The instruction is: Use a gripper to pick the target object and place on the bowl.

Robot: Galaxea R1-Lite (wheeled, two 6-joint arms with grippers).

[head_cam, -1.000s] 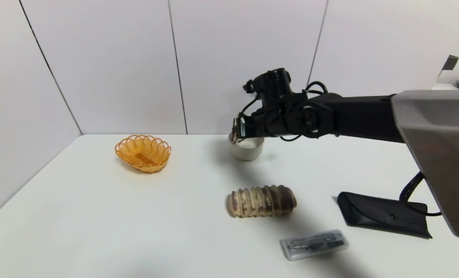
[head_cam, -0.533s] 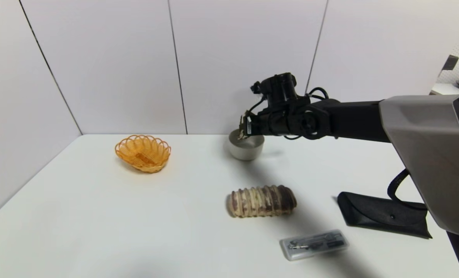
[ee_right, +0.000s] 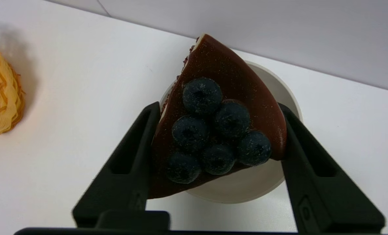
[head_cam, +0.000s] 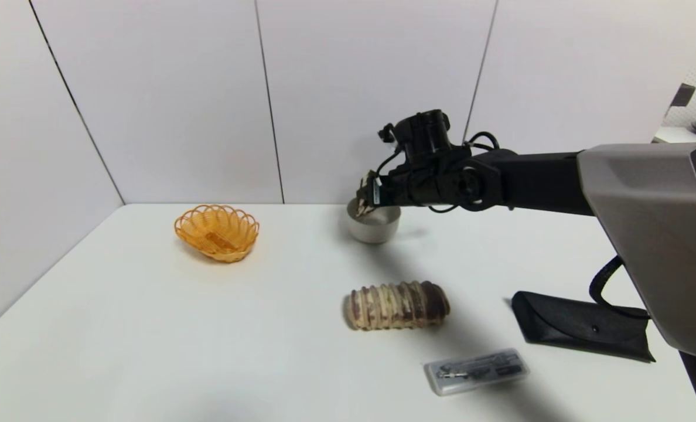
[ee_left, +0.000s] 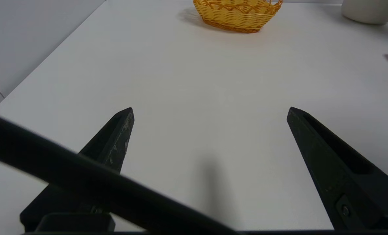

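My right gripper (head_cam: 364,200) is opening around the cake slice (head_cam: 360,207) just above the left part of the grey-white bowl (head_cam: 377,230) at the back middle of the table. In the right wrist view the two dark fingers (ee_right: 133,153) are at the sides of the cake slice (ee_right: 213,114), whose dark topping with several blueberries faces the camera. The bowl (ee_right: 246,187) lies right beneath it. My left gripper (ee_left: 210,109) is open and empty, low over bare table near the front left. It does not show in the head view.
An orange woven basket (head_cam: 217,231) stands at the back left. A striped brown-and-cream bread loaf (head_cam: 396,305) lies mid-table. A clear plastic case (head_cam: 476,370) and a black glasses case are at the front right. The basket (ee_left: 238,14) and bowl (ee_left: 370,9) also show in the left wrist view.
My right gripper with the cake slice shifted slightly right over the bowl. It is now opening around the slice.
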